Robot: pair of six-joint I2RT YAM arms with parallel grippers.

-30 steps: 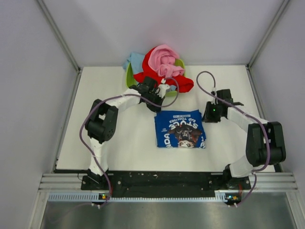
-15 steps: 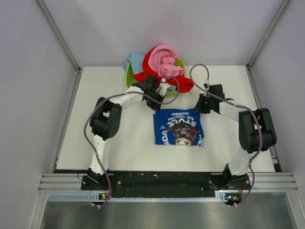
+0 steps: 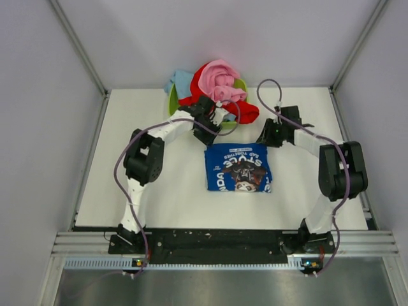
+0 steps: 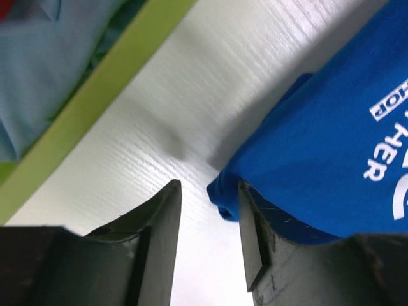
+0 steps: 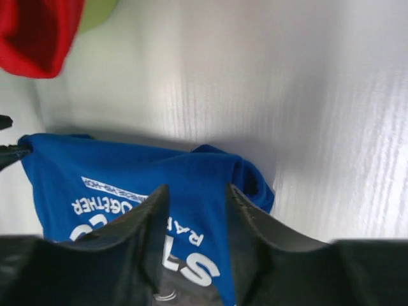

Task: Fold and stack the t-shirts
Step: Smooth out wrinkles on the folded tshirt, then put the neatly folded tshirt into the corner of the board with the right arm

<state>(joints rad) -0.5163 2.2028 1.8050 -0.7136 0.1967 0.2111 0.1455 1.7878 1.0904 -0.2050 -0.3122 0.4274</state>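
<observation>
The royal blue t-shirt [image 3: 239, 169] lies folded, print up, in the middle of the table. My left gripper [image 3: 205, 135] is open at its far left corner; in the left wrist view [image 4: 209, 188] that blue corner [image 4: 221, 193] sits between the jaws, against the right finger. My right gripper [image 3: 264, 139] is open just over the far right corner, and blue cloth [image 5: 127, 172] shows between its jaws [image 5: 196, 191]. Pink [image 3: 217, 80], red [image 3: 245, 113] and light blue [image 3: 180, 80] shirts are heaped in the tub.
The lime green tub [image 3: 173, 102] stands at the back centre of the white table [image 3: 153, 185], its rim [image 4: 95, 95] close to my left gripper. The red shirt [image 5: 35, 32] hangs over the tub's front. Grey walls enclose the table on three sides.
My right gripper has moved towards the back of the table, to the blue shirt's far right corner. My left gripper has stayed by the far left corner. The shirt has shifted slightly towards the back.
</observation>
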